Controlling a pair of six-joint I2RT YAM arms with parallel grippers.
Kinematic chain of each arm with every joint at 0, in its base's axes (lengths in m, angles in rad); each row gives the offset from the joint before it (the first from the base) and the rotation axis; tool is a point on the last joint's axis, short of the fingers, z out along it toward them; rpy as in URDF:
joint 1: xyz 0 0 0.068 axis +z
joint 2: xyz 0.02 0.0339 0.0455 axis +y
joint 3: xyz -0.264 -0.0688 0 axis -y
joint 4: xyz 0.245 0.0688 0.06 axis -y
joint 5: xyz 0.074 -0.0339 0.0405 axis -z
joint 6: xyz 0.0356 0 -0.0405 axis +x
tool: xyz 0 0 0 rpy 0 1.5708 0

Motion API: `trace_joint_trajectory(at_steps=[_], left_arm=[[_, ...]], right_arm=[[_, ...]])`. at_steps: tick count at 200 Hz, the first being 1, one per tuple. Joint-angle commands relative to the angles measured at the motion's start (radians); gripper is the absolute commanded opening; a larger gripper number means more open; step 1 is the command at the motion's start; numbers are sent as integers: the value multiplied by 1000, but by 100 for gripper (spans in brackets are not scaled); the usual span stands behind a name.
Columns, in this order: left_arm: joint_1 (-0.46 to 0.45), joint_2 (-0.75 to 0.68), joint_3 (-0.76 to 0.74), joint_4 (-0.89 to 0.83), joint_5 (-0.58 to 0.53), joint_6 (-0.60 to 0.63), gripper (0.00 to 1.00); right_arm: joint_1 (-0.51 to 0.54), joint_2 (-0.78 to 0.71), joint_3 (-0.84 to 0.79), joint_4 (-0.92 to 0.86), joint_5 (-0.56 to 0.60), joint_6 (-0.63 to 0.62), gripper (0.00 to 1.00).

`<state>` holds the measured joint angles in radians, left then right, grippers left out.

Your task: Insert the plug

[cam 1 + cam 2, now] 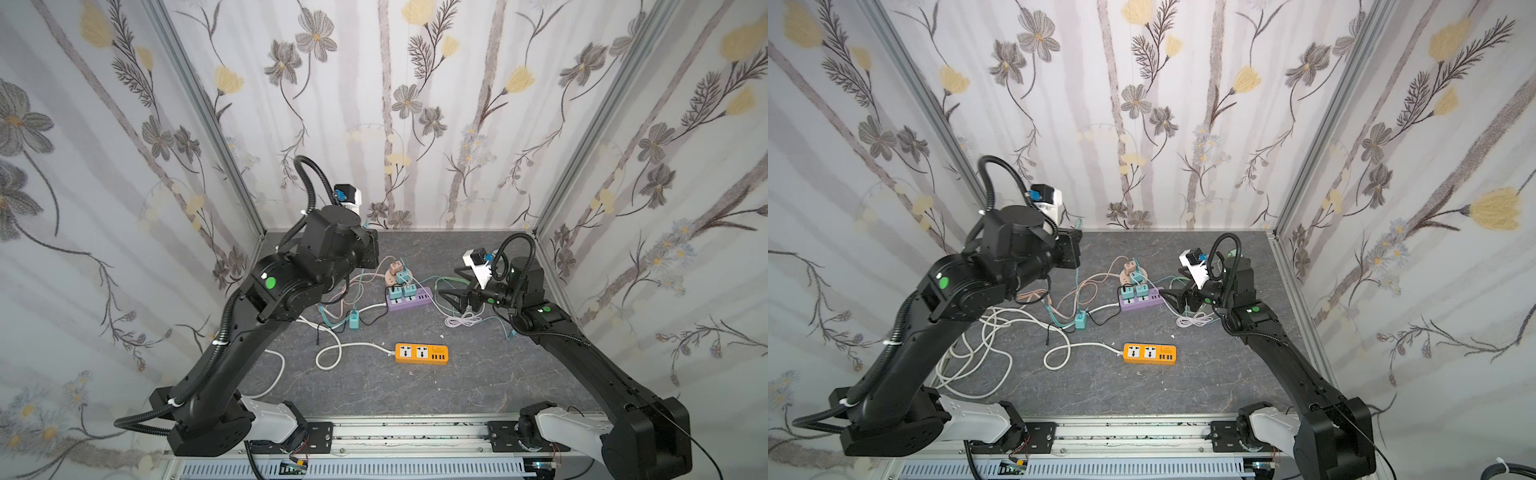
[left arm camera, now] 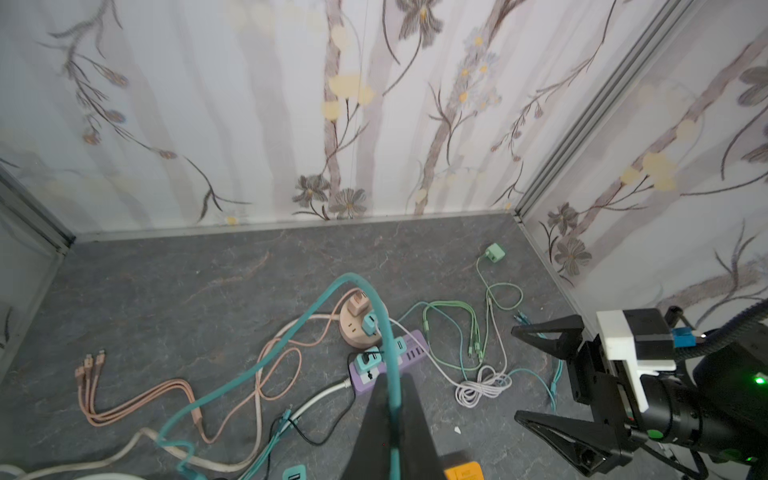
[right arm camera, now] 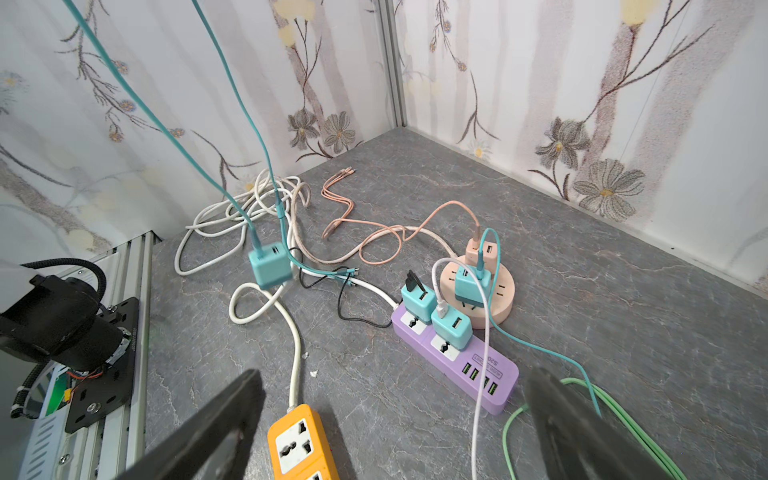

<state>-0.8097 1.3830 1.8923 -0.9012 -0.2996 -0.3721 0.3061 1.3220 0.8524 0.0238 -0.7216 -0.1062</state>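
Note:
A teal plug hangs on a taut teal cable low over the grey table, left of the purple strip; it also shows in both top views. Whether it touches the table I cannot tell. My left gripper is raised and shut on that cable; the wrist hides its fingers in both top views. An orange power strip lies in front with two free sockets. My right gripper stands open and holds nothing, low over the table just right of the purple strip.
A purple strip carries two teal adapters, and a round pink socket behind it carries more. Pink, white, black and green cables sprawl around them. A green adapter lies near the back right corner.

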Motion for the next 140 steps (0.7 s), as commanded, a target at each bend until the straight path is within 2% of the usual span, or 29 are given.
trace_joint_trajectory(at_steps=[1, 34, 57, 100, 140], left_arm=[[14, 33, -89, 137, 118, -98, 0], [70, 103, -193, 291, 244, -166, 0], [120, 123, -235, 340, 258, -195, 0], [223, 91, -367, 384, 286, -247, 0], [301, 35, -508, 392, 292, -293, 0]], right_arm=[[29, 14, 11, -14, 35, -37, 98], [88, 36, -14, 32, 147, 17, 98], [138, 54, -40, 62, 202, 48, 98], [247, 138, -30, 49, 339, 33, 97], [365, 330, 121, -84, 433, -12, 93]])
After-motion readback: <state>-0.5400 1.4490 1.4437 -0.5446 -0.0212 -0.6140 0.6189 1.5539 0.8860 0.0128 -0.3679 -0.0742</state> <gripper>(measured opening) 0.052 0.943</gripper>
